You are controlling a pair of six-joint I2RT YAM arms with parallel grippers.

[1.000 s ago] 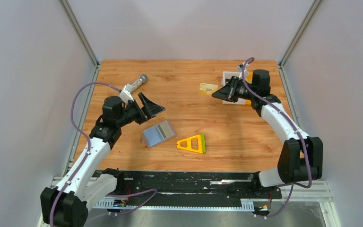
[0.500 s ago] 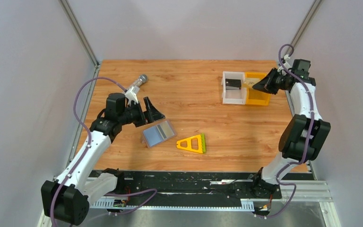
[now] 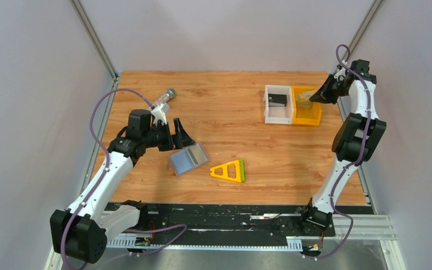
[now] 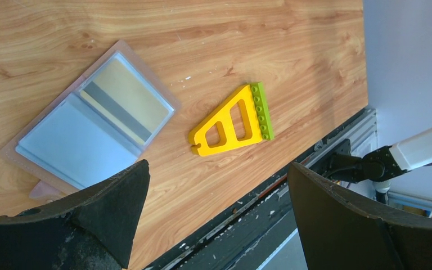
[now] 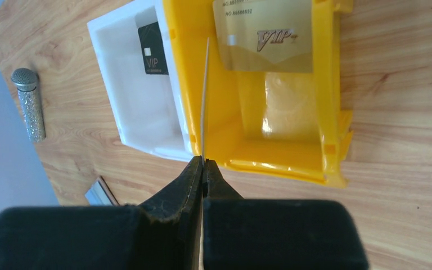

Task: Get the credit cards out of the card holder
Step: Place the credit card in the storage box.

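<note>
My right gripper (image 5: pixel 203 164) pinches 1 thin credit card (image 5: pixel 205 95) edge-on above the glossy yellow bin (image 5: pixel 325 112); my left gripper (image 4: pixel 216 171) gapes wide.

**Left arm** (image 3: pixel 108 177): stretched forward and inward from its base at a low slant, wrist turned toward the middle of the workspace.
**Left gripper** (image 3: pixel 183 135): jaws spread wide with nothing between them, fingers angled downward.
**Right arm** (image 3: pixel 355 132): stretched out, elbow raised high, forearm reaching to the far right.
**Right gripper** (image 3: pixel 314 96): points left and downward. Its fingers (image 5: pixel 194 180) are pressed together, pinching a thin card (image 5: pixel 205 95), seen edge-on, that projects beyond the fingertips.
</note>
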